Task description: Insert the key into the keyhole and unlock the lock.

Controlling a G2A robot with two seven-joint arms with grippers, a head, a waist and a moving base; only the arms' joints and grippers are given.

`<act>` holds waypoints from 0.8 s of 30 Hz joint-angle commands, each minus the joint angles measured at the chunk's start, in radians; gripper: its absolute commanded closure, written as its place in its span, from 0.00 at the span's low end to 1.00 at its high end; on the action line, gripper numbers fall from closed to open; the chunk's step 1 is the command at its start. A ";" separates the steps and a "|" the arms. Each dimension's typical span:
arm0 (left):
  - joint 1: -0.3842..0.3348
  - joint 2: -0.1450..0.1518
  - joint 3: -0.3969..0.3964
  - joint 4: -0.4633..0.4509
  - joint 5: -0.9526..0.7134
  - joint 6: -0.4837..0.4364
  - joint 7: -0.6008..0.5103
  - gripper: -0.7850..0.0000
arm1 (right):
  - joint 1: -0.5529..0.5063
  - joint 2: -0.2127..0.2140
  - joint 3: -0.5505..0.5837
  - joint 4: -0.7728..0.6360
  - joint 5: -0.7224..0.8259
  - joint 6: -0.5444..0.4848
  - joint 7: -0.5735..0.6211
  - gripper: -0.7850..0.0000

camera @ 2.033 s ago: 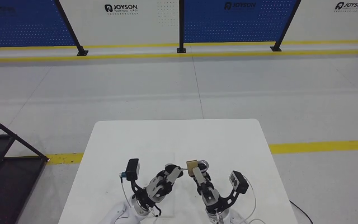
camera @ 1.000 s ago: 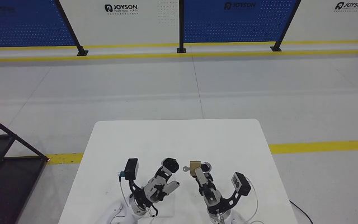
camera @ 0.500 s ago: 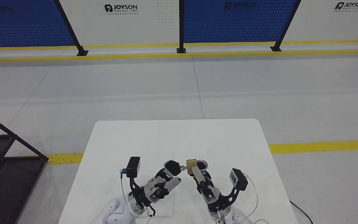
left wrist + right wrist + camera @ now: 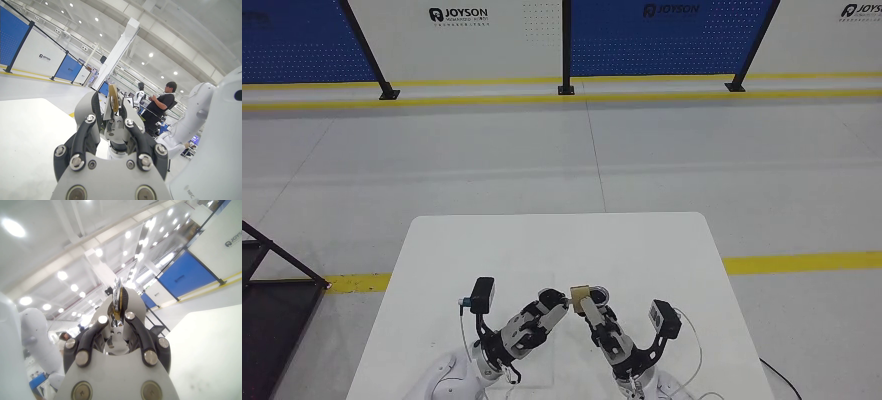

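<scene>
brass lock (image 4: 585, 293) clenched in right hand (image 4: 589, 301), left hand (image 4: 561, 299) just beside it, cannot tell its grip

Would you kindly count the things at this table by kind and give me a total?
Padlock: 1
Key: 1
Grippers: 2 (left gripper, right gripper)
Table: 1
Total: 5
</scene>
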 commanded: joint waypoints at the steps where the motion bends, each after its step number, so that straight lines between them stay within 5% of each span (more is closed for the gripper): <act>1: 0.000 0.000 0.001 0.000 -0.001 0.004 0.000 0.69 | -0.001 0.000 0.001 -0.001 0.002 0.001 0.003 1.00; 24: 0.000 0.001 0.004 0.000 0.005 0.022 0.002 0.93 | -0.009 -0.006 0.009 -0.003 0.019 0.013 0.022 1.00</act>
